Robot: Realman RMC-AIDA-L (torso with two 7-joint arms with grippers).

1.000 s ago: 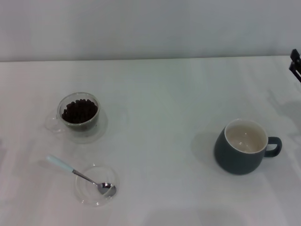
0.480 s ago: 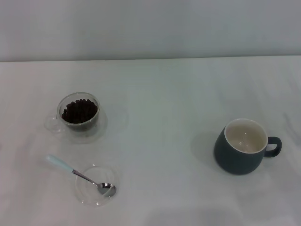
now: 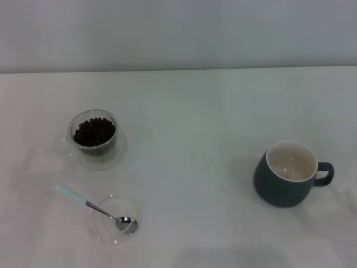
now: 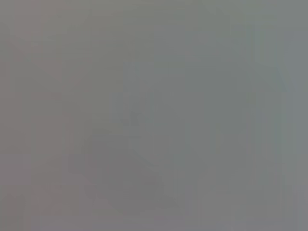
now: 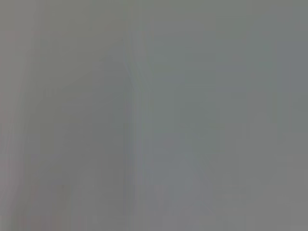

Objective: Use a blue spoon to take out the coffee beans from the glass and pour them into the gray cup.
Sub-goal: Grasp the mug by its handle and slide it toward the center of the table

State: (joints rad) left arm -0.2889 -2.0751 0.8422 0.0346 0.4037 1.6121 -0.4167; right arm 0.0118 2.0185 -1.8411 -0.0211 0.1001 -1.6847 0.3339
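On the white table's left side stands the clear glass (image 3: 93, 138), holding a heap of dark coffee beans (image 3: 94, 132). In front of it lies the blue spoon (image 3: 95, 207), its pale handle pointing left and its metal bowl resting in a flat clear dish (image 3: 115, 219). The gray cup (image 3: 289, 173) stands upright at the right, its cream inside bare and its handle turned right. Neither gripper shows in the head view. Both wrist views give only a featureless gray field.
The white table (image 3: 189, 111) stretches between the glass and the gray cup, and a pale wall rises behind its far edge.
A dark part of the right arm at the head view's right edge one second ago has gone out of view. The objects have not moved.
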